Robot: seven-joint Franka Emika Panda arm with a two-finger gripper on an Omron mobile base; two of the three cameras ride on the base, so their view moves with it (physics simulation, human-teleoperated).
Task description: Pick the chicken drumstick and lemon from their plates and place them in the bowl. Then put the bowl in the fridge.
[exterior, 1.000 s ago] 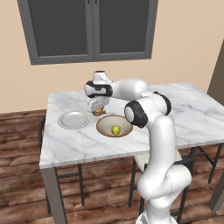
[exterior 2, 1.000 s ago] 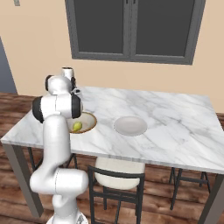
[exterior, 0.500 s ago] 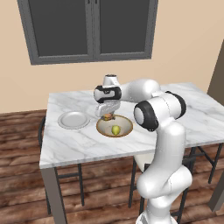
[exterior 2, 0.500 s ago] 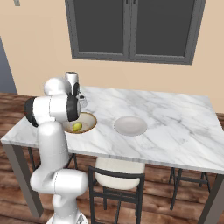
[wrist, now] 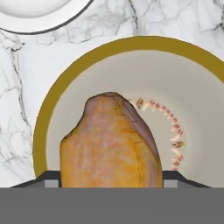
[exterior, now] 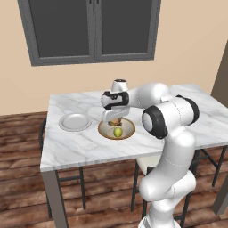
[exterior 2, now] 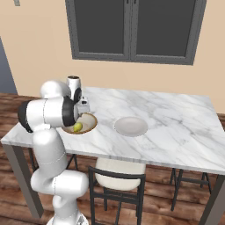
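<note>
Orange-brown meat filled the lower middle of my hand view: the chicken drumstick [wrist: 111,142] sat between my two finger tips, so my gripper [exterior: 116,119] was clamped on it, jaws held wide by its thickness. A second before, I had been hanging just behind the bowl near the back of the table; half a second later I was partway across, and now I hung directly above the bowl [exterior: 127,132]. The carry was therefore done in my judgement, and only the release remained for this item.

Below the drumstick, the bowl's tan rim [wrist: 52,94] ringed the cream inside, and a slice of grey-white plate [wrist: 39,15] showed at the top corner. In the left base view the lemon [exterior: 117,132] already lay inside the bowl, towards its near side, with the drumstick just above and behind it. The left-hand plate [exterior: 75,122] sat bare beside the bowl, and in the right base view another plate [exterior 2: 130,126] lay further along the marble table [exterior 2: 176,127].

I judged that letting go here would drop the drumstick beside the lemon, leaving the bowl ready for the fridge.
</note>
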